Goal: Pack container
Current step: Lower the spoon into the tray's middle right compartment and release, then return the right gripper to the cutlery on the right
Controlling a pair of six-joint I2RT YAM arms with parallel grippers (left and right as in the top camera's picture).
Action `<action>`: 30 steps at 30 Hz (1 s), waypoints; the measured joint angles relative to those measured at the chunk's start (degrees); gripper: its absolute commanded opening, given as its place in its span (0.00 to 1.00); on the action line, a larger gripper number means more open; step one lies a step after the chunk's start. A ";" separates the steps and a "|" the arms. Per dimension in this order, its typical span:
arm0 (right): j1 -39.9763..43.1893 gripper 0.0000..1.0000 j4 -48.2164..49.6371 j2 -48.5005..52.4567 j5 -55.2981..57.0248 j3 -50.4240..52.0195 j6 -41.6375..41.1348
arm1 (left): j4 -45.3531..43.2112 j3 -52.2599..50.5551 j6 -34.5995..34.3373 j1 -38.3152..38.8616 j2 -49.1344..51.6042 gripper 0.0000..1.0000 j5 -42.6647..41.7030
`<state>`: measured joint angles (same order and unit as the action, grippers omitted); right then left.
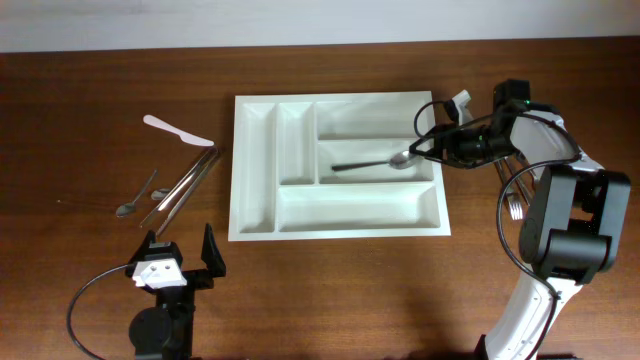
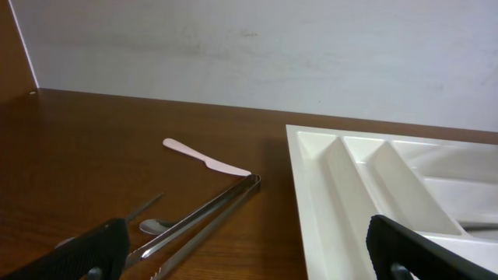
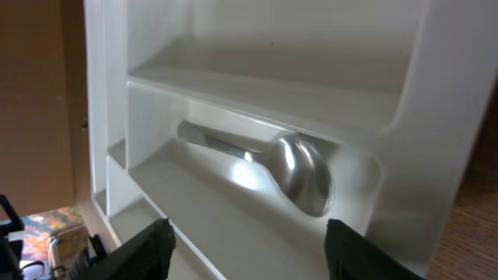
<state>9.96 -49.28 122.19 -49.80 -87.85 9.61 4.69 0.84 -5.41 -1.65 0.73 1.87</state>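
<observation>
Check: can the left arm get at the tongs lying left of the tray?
Probably yes. The left gripper sits open just short of the tongs, with bare table between them; two spoons lie alongside.

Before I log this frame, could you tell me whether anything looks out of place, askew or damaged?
Nothing stands out. The container sits square and intact, and the spoon lies flat in its middle wide compartment, only slightly slanted.

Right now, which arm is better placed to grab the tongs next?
Left. The left hand, open, sits near the tongs, left of the container; the right hand is across it, open above the spoon lying inside.
</observation>
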 measured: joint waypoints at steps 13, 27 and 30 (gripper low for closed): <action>1.92 0.75 -15.76 0.63 4.02 -26.73 -1.88 | -0.02 0.00 0.00 0.00 0.00 0.99 0.00; 14.95 0.75 -26.91 0.66 40.35 -28.24 -15.93 | 0.00 0.00 0.00 0.00 0.00 0.99 0.00; 16.15 0.75 -25.92 0.66 44.19 -27.58 -16.50 | 0.00 0.00 0.00 0.00 0.00 0.99 0.00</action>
<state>26.11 -75.20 122.85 -5.61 -115.44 -6.90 4.69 0.84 -5.41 -1.65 0.73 1.87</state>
